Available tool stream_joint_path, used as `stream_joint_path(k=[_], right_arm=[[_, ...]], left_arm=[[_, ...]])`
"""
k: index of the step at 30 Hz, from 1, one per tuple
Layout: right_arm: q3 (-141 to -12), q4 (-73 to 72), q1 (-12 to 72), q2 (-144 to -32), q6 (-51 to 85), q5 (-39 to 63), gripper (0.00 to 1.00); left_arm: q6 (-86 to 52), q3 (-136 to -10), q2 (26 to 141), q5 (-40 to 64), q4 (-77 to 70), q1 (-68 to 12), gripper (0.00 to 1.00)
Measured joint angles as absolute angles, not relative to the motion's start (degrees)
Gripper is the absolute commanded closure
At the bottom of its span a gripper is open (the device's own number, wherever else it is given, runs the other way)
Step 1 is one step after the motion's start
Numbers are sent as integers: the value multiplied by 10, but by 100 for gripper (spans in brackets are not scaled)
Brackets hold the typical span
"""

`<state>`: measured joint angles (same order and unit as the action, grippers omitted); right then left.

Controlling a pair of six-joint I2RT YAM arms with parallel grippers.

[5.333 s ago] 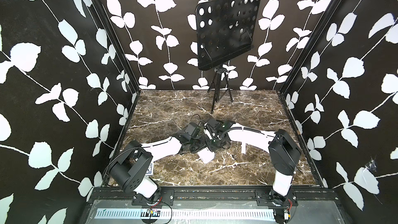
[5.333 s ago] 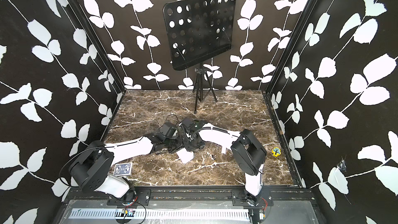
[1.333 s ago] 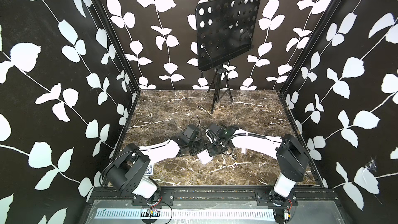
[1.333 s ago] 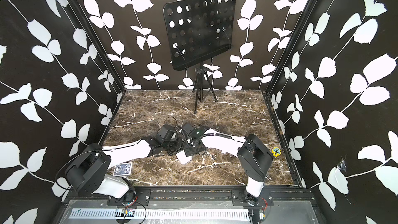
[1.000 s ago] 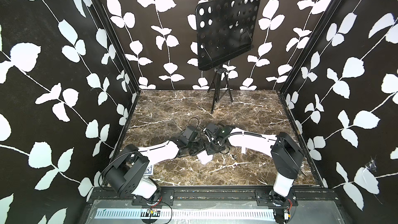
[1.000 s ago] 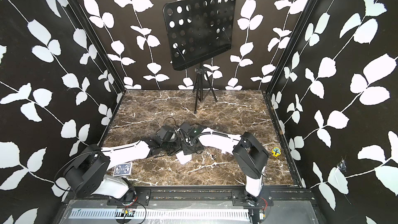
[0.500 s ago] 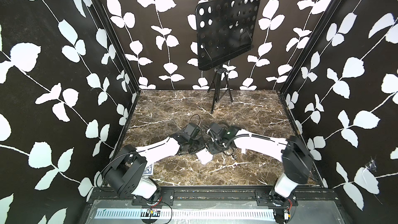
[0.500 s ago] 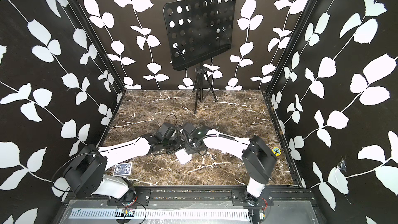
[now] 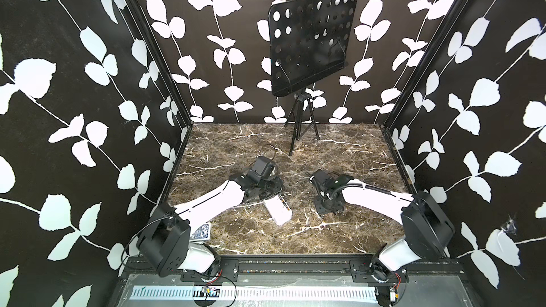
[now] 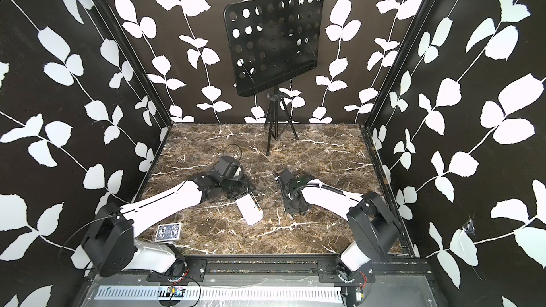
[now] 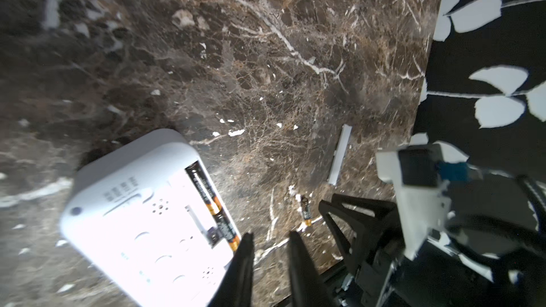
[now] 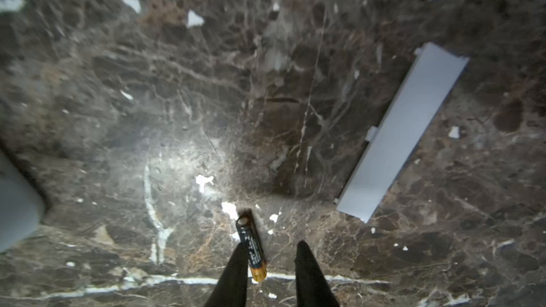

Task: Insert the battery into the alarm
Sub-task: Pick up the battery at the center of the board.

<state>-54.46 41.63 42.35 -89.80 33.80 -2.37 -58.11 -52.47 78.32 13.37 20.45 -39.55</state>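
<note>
Alarm [image 11: 141, 217] lies back-up mid tabletop [image 9: 339, 149], two batteries [image 11: 211, 199] in its open bay. Left end effector [image 11: 271, 234] parted, empty; right end effector [image 12: 271, 244] parted around loose battery [image 12: 251, 246].

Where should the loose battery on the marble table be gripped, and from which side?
Grip the loose battery mid-barrel, straight from above, jaws across its long sides: it lies flat on the table with bare marble on both sides.

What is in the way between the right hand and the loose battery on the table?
Nothing I can see. The loose battery lies right at the tips of the open right hand. The white cover lies apart from both.
</note>
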Motion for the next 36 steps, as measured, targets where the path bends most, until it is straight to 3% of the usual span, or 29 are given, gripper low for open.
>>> stream_joint_path(k=[3, 13, 27, 36], right_arm=[[-545, 409, 424, -900, 327, -15, 70], [-535, 386, 424, -917, 321, 11, 72], [-527, 374, 426, -938, 318, 15, 96], [-601, 360, 399, -886, 475, 114, 98]], left_arm=[[-584, -496, 745, 119, 214, -380, 52], [-598, -422, 705, 103, 228, -371, 51], [-543, -428, 670, 95, 224, -371, 54], [-404, -457, 613, 45, 194, -402, 57]])
